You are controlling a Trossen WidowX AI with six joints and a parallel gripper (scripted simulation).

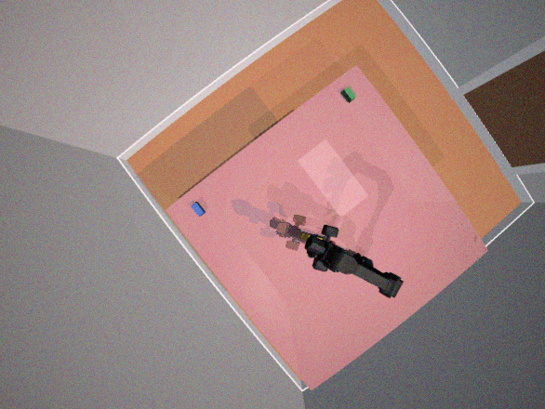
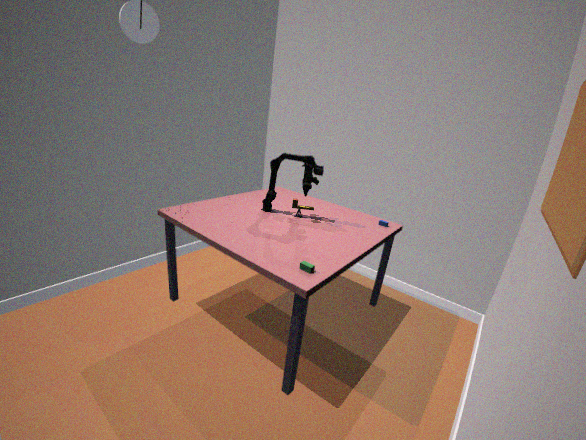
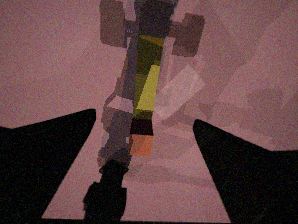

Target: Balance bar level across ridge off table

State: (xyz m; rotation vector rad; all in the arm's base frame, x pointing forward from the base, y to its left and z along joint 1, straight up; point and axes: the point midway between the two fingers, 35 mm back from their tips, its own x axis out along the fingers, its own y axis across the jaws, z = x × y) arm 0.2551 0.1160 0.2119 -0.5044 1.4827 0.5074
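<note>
The yellow bar [image 1: 305, 236] [image 2: 306, 207] [image 3: 148, 92] lies across the small dark ridge [image 2: 299, 214] and looks about level in the exterior view, with both ends off the table. A block with an orange-red face [image 2: 295, 202] [image 3: 142, 145] stands on one end of the bar. My gripper [image 2: 306, 194] [image 3: 146, 118] is wide open and empty, pointing down above the bar with a clear gap in the exterior view. In the wrist view the bar runs between and beyond the fingertips without touching them; the ridge cannot be made out there.
The pink table [image 1: 325, 325] [image 2: 225, 225] also bears a green block [image 1: 348, 94] [image 2: 307, 267] near one corner and a blue block [image 1: 198, 208] [image 2: 383, 223] near another. Shadows of the arm fall across the bar and table.
</note>
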